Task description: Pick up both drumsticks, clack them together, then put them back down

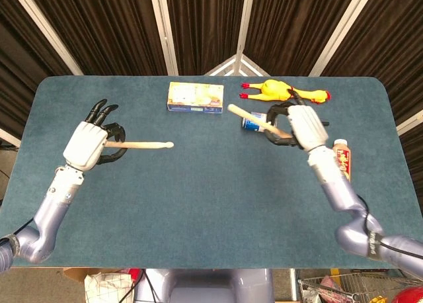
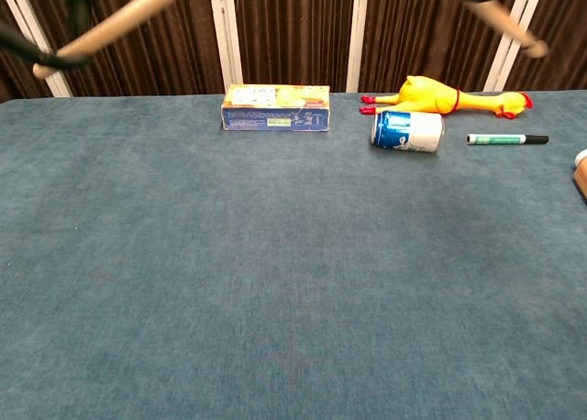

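While both arms are raised over the blue counter [image 1: 198, 197] in the head view, the left hand [image 1: 87, 146] has its fingers [image 1: 100, 110] curled around the butt of one drumstick [image 1: 142, 145], whose tip points toward the middle of the counter. The right hand [image 1: 301, 124] grips the other drumstick [image 1: 246, 114], fingers wrapped round its lower end, the shaft slanting up and to the left so that it crosses in front of the blue can [image 1: 254, 122]. The two sticks are well apart, ends facing each other. Behind them lie a yellow box [image 1: 195, 96] and a rubber chicken [image 1: 284, 91]; a brown bottle [image 1: 343, 159] lies near the right forearm.

In the chest view, both sticks show only at the top edge, clear above the counter [image 2: 275, 301]: one drumstick [image 2: 119, 21] slants up from the left, the other drumstick [image 2: 509, 27] slants down at the right. The hands themselves are mostly cut off there. On the counter sit the yellow box [image 2: 275, 107], the blue can [image 2: 407, 130], the rubber chicken [image 2: 449, 97] and a green marker [image 2: 506, 139].
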Available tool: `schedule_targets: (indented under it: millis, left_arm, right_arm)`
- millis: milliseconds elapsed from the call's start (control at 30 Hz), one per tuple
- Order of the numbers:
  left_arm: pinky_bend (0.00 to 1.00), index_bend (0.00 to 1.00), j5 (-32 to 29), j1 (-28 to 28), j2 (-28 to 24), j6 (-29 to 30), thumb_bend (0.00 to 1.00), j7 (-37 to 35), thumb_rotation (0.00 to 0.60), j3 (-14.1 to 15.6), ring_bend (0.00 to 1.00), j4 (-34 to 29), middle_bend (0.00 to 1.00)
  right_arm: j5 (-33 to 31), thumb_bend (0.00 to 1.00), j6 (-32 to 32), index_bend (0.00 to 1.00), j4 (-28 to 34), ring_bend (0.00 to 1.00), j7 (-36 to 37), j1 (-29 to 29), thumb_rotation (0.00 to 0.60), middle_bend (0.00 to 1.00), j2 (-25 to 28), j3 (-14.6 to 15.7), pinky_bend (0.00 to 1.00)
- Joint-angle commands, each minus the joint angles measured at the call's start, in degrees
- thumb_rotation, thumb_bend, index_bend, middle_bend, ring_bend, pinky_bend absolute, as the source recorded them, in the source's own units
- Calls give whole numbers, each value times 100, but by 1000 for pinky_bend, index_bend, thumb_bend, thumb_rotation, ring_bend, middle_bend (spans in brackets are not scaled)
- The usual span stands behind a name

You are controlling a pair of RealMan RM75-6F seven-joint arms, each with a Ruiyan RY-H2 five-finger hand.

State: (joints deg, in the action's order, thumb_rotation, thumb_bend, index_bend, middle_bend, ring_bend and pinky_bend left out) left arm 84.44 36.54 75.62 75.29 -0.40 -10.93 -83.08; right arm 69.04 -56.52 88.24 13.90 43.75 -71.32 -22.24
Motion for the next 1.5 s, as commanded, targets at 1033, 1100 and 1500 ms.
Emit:
schedule_targets:
  millis: [1033, 1100, 1500]
  left_arm:
    - [0, 631, -1729, 386, 1182, -226, 420, 1698, 600, -783, 142, -1047, 616]
    - [0, 631, -1806, 451, 1304, -238, 420, 1775, 600, -829, 142, -1073, 616]
    - [0, 632, -2271, 820, 1911, -164, 420, 2378, 600, -1139, 142, -1162, 618]
  right_arm:
    - [-577, 459, 193, 697, -229, 396, -971, 814, 600, 612, -778, -181, 46]
    - [-555, 459, 185, 697, -175, 396, -1005, 808, 600, 612, -742, -164, 46]
    - [-547, 459, 167, 697, 52, 396, -1095, 791, 600, 612, -646, -116, 46]
